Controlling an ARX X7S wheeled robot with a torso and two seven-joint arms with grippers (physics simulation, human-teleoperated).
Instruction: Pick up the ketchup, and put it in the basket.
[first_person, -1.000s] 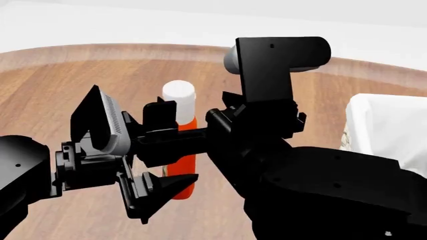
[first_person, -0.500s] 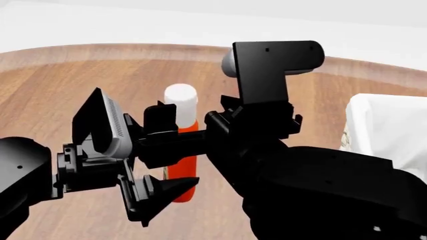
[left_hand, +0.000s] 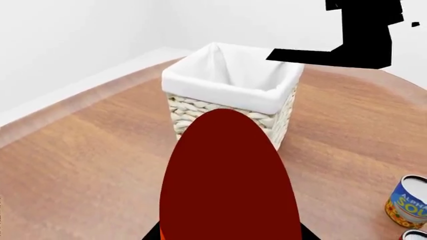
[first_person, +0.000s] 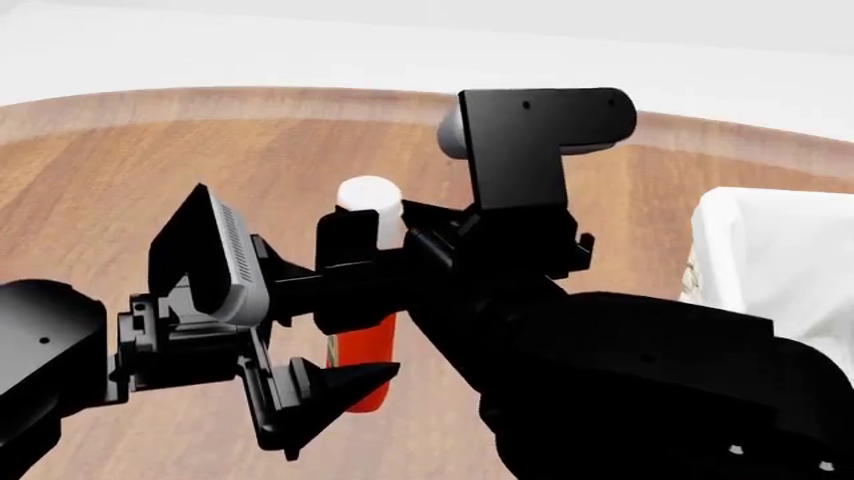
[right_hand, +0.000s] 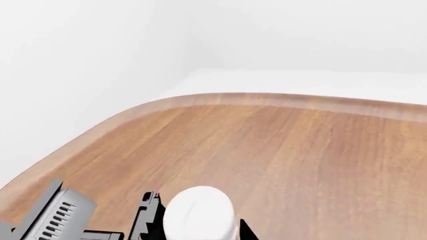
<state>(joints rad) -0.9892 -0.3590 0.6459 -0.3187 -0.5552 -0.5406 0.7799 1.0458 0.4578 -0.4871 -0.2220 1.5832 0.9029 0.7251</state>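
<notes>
Orange-red plastic ketchup bottle with white screw cap (first_person: 367, 330) standing near upright, long axis vertical, cap pointing up, above wooden table (first_person: 107, 180). Right pincer (first_person: 350, 278) clamping bottle just below cap (fingers either side). Left pincer (first_person: 254, 330) sitting beside bottle, gaping wide, gripping nothing. Cream-white woven wicker basket with white cloth liner (left_hand: 230, 92) standing apart.

Ketchup (first_person: 366, 378) label hidden behind right end effector (first_person: 350, 283); basket (first_person: 774, 262) cropped; soup can (left_hand: 407, 201) cut off.
</notes>
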